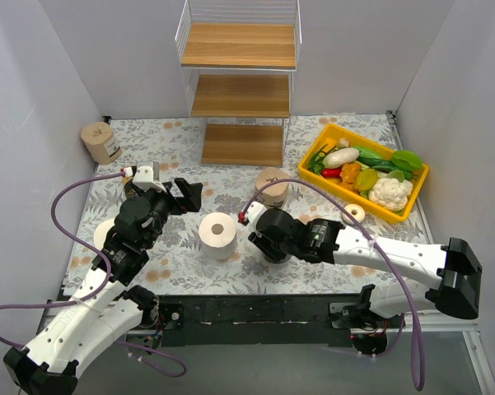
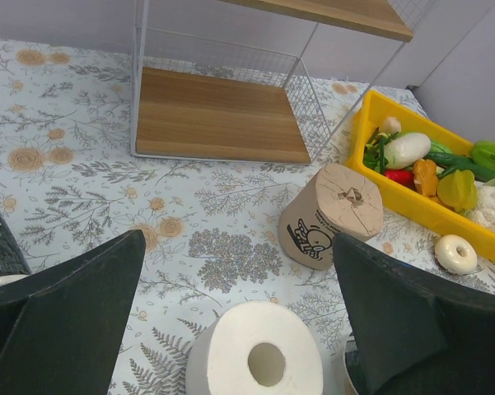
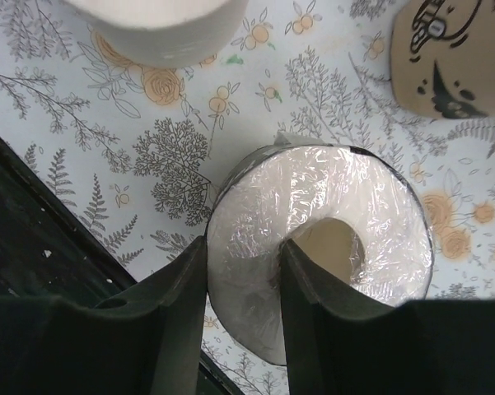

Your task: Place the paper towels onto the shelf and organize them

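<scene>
Black-wrapped roll (image 3: 354,189) stands clamped by its wall in the right claw (image 3: 243,251).

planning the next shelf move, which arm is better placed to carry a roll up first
Right. The right fingers pinch the wall of the black roll, one in the core; the left fingers are open near the white roll, gripping nothing.

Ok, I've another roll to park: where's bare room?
Bare: all three shelf boards, plus tablecloth between the far-left tan roll and shelf. Crowded: centre, with white roll, second tan roll, left end effector, right end effector on black-wrapped roll.
</scene>
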Motion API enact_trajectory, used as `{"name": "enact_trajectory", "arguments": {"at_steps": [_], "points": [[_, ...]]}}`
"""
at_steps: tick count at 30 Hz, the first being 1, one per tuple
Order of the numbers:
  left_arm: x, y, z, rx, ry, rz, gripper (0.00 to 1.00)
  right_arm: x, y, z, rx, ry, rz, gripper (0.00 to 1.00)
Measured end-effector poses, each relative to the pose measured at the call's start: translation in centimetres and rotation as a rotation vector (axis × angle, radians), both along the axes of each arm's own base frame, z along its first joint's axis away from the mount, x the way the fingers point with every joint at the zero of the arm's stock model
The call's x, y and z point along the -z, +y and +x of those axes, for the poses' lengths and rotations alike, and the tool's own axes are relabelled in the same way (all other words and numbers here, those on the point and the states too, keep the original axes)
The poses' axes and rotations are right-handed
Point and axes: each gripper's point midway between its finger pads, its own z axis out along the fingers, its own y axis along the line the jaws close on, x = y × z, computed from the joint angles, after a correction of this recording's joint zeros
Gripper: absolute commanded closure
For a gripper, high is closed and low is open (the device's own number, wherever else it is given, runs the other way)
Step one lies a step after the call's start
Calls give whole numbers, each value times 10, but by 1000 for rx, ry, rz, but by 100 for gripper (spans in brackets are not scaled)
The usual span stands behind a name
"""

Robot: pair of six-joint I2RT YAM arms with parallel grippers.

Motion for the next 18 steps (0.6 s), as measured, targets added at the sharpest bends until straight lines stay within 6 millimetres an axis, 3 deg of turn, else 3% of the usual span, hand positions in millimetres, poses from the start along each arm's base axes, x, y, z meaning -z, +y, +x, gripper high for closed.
{"name": "enact_trajectory", "arguments": {"at_steps": [3, 8, 18], "points": [[0, 0, 0, 2, 1, 1, 2, -29, 5, 4, -30, -27, -1, 76], [0, 0, -1, 2, 2, 0, 2, -100, 24, 22, -69, -144, 51, 76], [-2, 1, -2, 2, -4, -7, 2, -237, 47, 87, -133, -558, 41, 77]]}}
